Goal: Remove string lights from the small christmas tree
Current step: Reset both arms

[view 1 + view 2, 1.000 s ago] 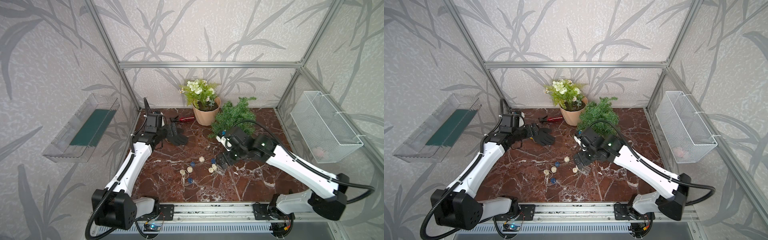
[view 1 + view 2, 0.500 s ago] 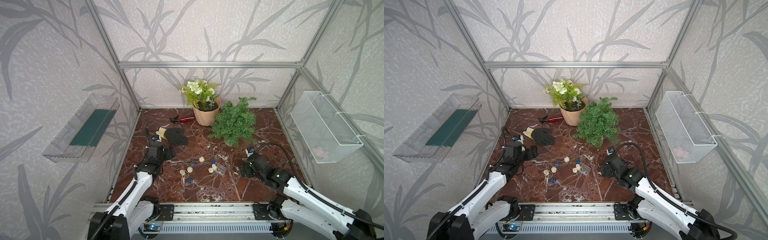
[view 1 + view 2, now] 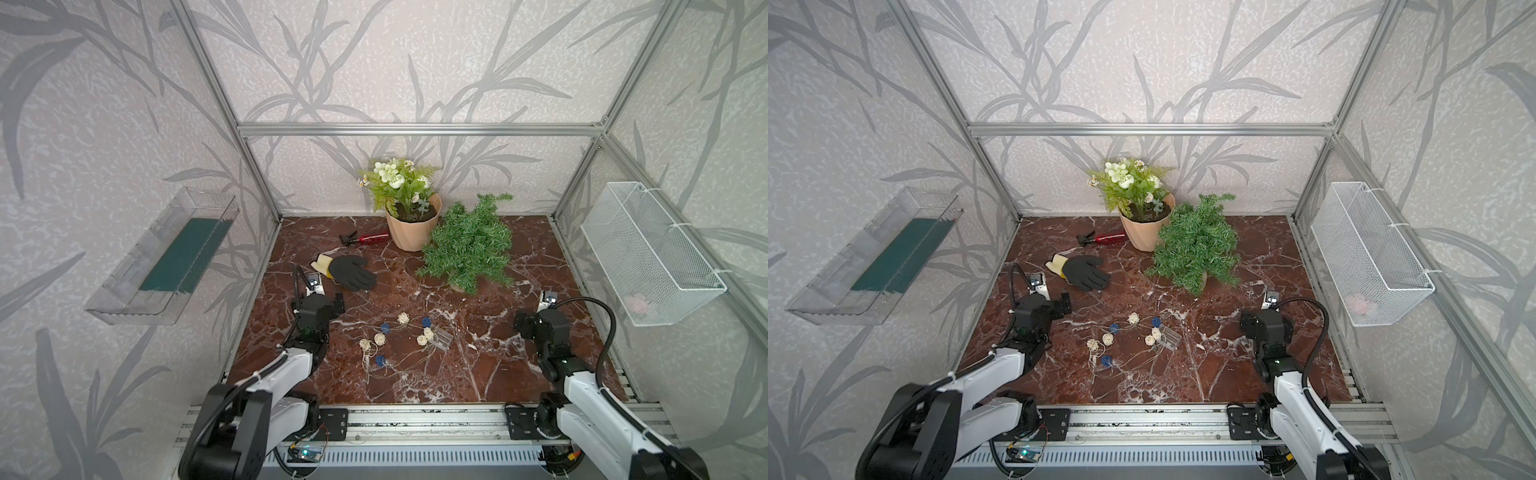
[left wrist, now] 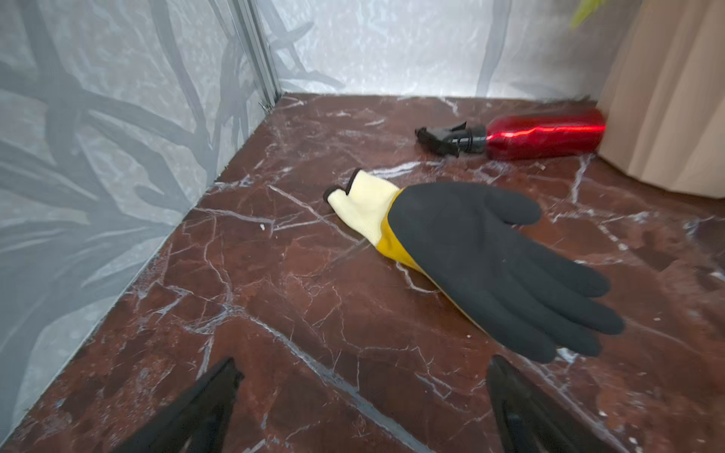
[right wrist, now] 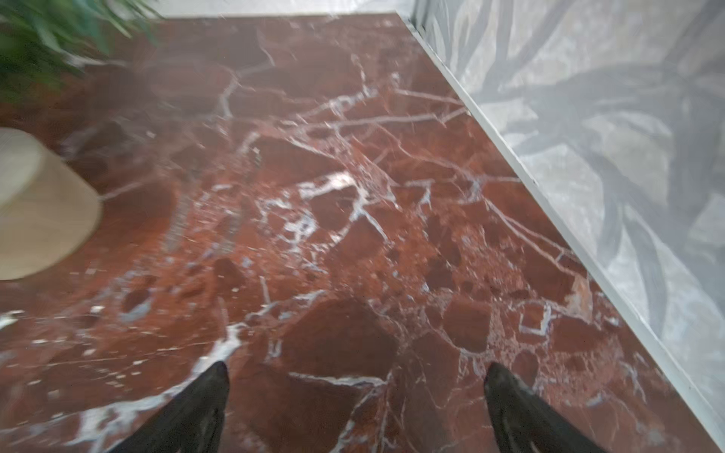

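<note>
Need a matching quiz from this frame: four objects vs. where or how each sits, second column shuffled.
1. string lights
2. small christmas tree
3. work glove
4. red spray bottle

A. lying on its side by the peach pot
B. loose on the marble floor, off the tree
C. lying flat, black palm, cream cuff
D. bushy green, no lights on it

Pairs: 1-B, 2-D, 3-C, 4-A

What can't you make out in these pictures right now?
The small christmas tree: base mostly hidden under branches in both top views; blurred and edge-cropped in the right wrist view.
The pink item in the wire basket: veiled by mesh, too small to identify.
The string lights: wire too thin to trace in top views.
</note>
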Available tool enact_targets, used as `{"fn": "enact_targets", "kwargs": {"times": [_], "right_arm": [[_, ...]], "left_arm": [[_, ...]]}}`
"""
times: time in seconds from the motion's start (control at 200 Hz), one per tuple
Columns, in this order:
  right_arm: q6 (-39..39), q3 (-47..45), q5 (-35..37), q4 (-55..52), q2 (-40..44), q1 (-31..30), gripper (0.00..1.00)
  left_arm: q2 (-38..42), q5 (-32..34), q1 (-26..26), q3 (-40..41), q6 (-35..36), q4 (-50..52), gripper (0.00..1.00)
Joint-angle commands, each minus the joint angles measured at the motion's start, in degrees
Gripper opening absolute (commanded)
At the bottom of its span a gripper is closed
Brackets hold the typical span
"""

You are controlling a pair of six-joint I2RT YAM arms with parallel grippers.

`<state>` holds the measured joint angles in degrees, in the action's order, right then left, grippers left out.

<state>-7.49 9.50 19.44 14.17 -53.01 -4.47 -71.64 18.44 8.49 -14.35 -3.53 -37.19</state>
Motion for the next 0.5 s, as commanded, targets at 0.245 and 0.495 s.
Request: {"fn": "enact_targets", "kwargs": {"times": [0.245,0.495], "right_arm": [[11.65,6.40,-14.17,55.29,-39.81,-1.73,1.00],[14.34,11.81,-16.73,36.24,-34.35,-3.35,1.00]], "left_arm": [[-16.04,-9.58,-6.91,-0.62,3.81,-26.01,0.99],[-18.79,-3.88,-6.09,-5.17,3.78,-22.01,0.99]]}}
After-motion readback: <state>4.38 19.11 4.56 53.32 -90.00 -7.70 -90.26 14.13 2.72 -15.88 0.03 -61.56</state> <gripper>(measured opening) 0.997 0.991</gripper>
